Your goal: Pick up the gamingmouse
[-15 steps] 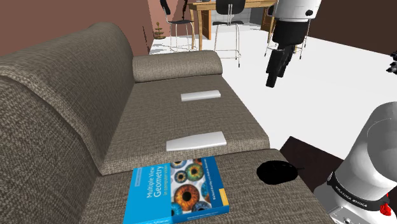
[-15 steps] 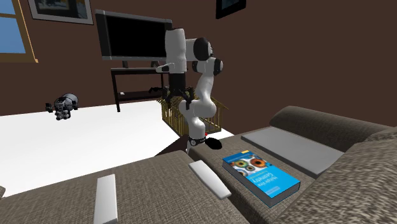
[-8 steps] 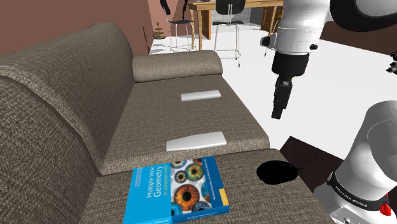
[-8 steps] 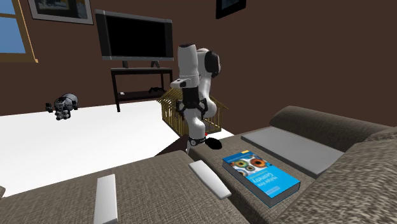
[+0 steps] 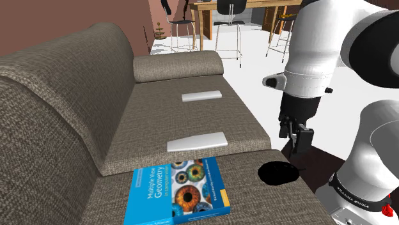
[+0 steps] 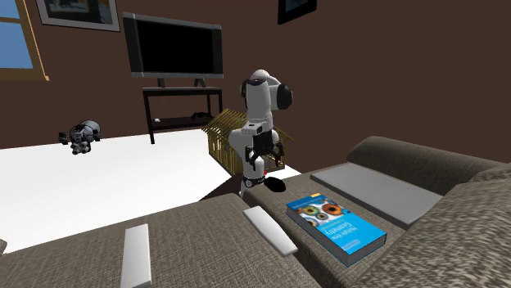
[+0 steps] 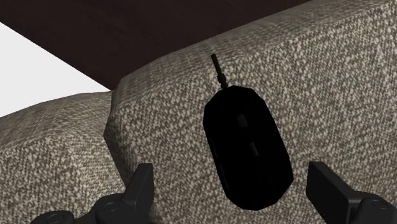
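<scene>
The black gaming mouse (image 5: 278,172) lies flat on the grey-brown sofa (image 5: 64,96) seat, on the same cushion as the blue geometry book (image 5: 179,192). It sits apart from the book, to the shoulder view's right of it, with its short cord stub pointing away from the book. The claw (image 5: 298,139) hangs above the mouse with its black fingers (image 7: 143,181) spread wide, and neither finger touches it. From the wrist, the mouse (image 7: 248,149) shows between them. Beyond the book, two flat white bars (image 5: 196,141) rest on the next cushion
</scene>
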`<state>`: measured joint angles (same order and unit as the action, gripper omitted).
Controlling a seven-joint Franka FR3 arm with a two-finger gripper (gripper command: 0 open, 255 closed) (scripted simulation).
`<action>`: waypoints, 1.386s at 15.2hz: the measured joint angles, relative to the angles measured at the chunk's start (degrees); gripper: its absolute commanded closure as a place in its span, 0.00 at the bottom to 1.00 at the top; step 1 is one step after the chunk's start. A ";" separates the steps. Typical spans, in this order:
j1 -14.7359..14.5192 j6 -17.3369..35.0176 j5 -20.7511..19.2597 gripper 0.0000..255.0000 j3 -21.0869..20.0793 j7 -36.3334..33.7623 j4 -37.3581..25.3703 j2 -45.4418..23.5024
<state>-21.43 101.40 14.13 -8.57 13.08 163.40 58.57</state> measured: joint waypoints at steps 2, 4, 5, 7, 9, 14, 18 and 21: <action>-2.67 0.54 1.58 0.00 -0.85 1.24 2.63 1.46; -3.80 1.61 2.42 0.00 -1.36 1.71 4.26 1.81; -4.07 2.43 2.71 0.00 -1.55 1.89 5.08 1.77; -4.39 4.18 3.21 0.00 -1.93 2.14 6.50 1.37; -4.40 6.23 3.48 0.00 -2.07 2.65 7.74 0.50; -4.77 7.48 3.93 1.00 -2.43 2.63 8.98 0.64; -4.77 7.53 3.91 1.00 -2.44 2.62 8.92 0.60; -4.76 7.54 3.92 1.00 -2.42 2.64 8.91 0.54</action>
<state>-26.19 108.93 18.05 -10.99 15.72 172.31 59.12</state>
